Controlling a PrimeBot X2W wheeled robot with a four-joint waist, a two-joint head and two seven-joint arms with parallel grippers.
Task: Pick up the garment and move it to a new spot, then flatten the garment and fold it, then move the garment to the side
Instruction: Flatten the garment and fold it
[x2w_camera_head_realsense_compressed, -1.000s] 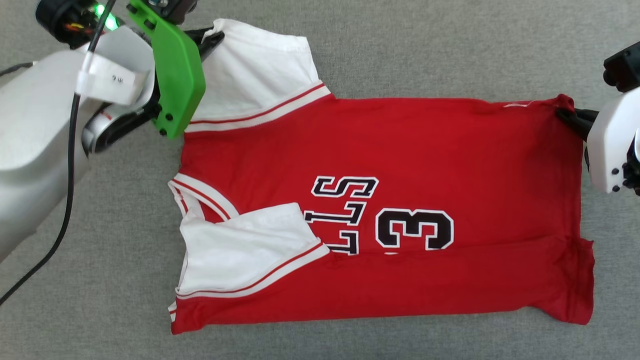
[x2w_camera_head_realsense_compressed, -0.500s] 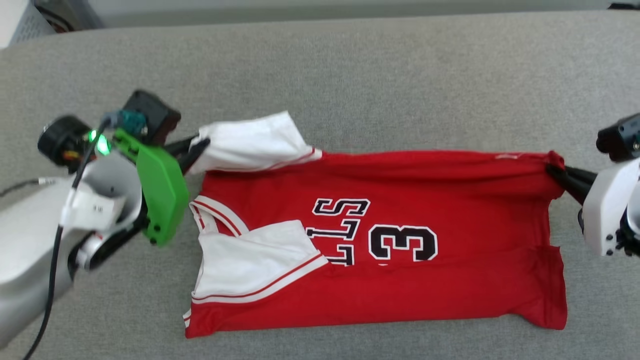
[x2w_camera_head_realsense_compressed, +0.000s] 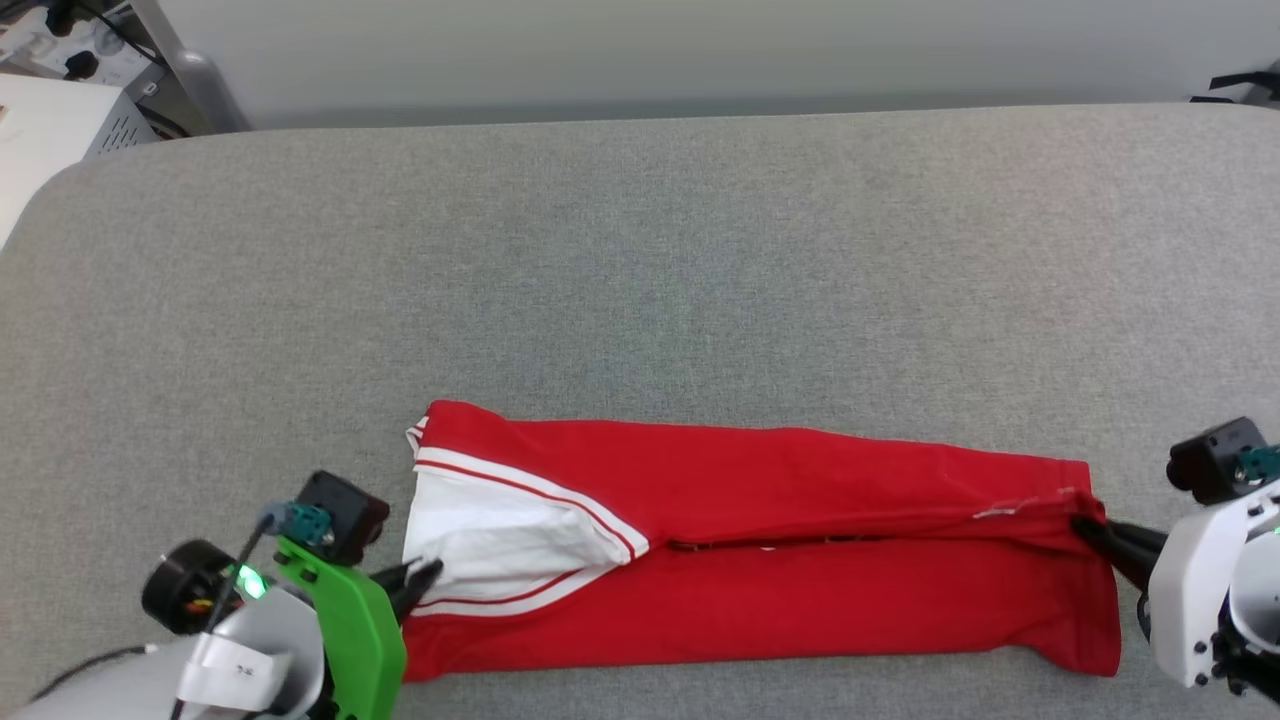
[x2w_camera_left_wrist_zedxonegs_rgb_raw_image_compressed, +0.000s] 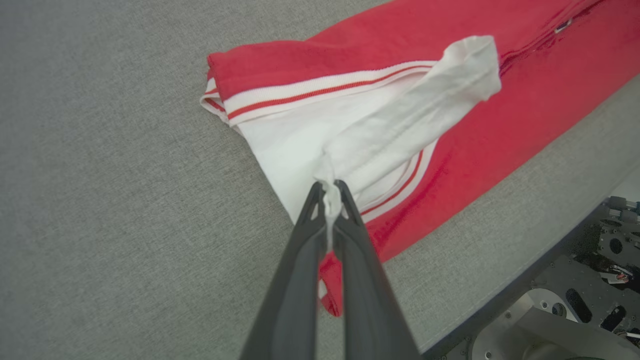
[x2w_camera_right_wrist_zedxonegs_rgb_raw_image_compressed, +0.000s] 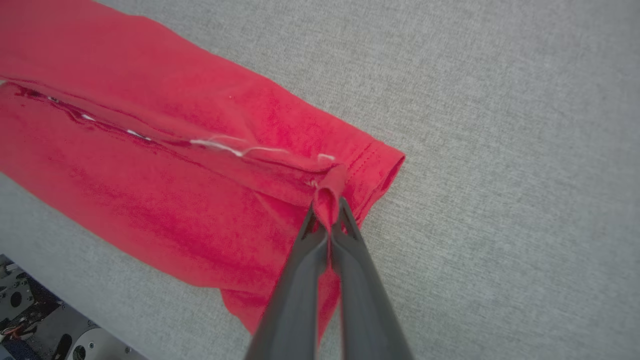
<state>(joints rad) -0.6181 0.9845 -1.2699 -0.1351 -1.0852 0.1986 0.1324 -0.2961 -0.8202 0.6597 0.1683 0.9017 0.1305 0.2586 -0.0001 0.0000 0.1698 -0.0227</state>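
Grey fabric is seen covering a wide tabletop (x2w_camera_head_realsense_compressed: 640, 250), and near its front edge the garment (x2w_camera_head_realsense_compressed: 800, 600) is laid as a long red band, with its long axis running left to right. At the left end, a white sleeve (x2w_camera_head_realsense_compressed: 500, 540) is pinched in the clenched jaws of the left gripper (x2w_camera_head_realsense_compressed: 425, 578), and at the right end the hem corner is clamped in the jaws of the right gripper (x2w_camera_head_realsense_compressed: 1085, 525). With one arm at each end, the next move is judged to be letting go of both held corners, already carried across that axis.

Lab: grey cloth-topped table (x2w_camera_head_realsense_compressed: 640, 250), cabled equipment box (x2w_camera_head_realsense_compressed: 70, 125) behind.
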